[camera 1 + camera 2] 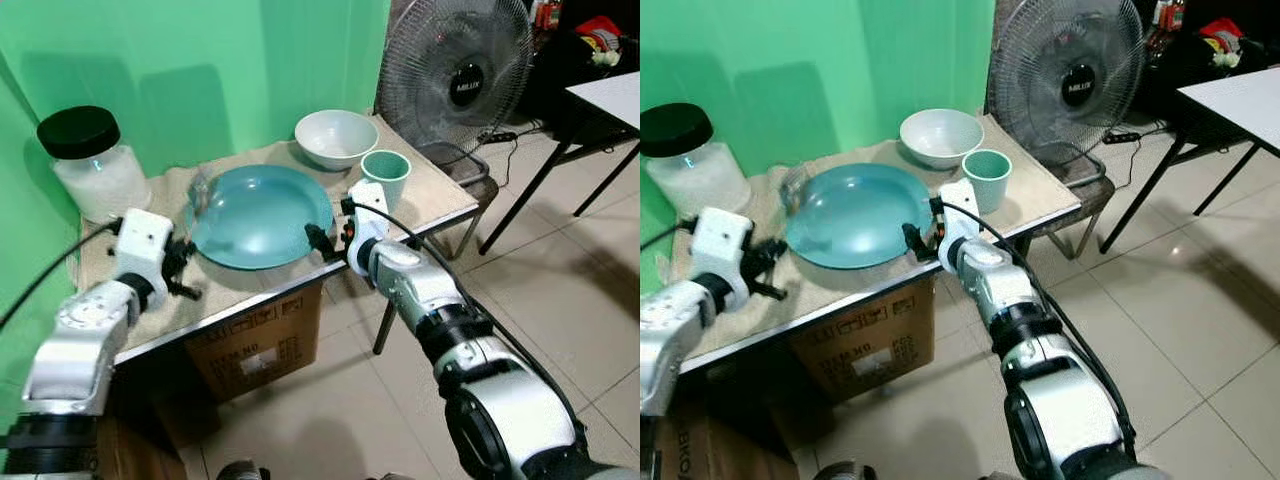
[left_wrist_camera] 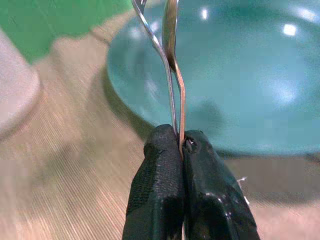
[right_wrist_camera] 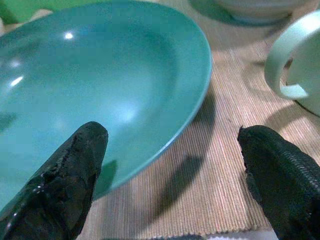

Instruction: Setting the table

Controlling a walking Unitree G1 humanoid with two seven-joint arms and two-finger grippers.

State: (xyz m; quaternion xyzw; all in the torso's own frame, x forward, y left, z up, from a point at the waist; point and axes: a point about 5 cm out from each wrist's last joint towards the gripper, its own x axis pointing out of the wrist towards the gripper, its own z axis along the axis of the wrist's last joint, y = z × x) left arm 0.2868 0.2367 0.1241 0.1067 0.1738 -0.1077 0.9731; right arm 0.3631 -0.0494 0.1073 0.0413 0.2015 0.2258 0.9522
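A: What sits at the far left of the frame?
B: A jar (image 1: 92,160) with a black lid, upper left, on the bench (image 1: 440,195), which wears a beige cloth.

A: And the left end effector (image 1: 180,268)?
B: Left of centre, just beside the plate's left rim. Its fingers (image 2: 160,185) are clamped together on two thin metal handles, a fork (image 2: 156,47) and a spoon (image 2: 171,35), whose heads rise over the plate's edge.

A: The plate itself?
B: The teal plate (image 1: 262,215) lies flat at the centre of the frame, on the cloth.

A: Behind it?
B: A white bowl (image 1: 336,137), upper centre, and a mint cup (image 1: 385,175) just right of the plate.

A: The right end effector (image 1: 328,243)?
B: At the plate's near right rim, fingers (image 3: 65,185) spread wide, holding nothing; one sits over the plate's edge, the other over the cloth near the cup.

A: Farther right?
B: A fan (image 1: 455,75) stands on a stool.
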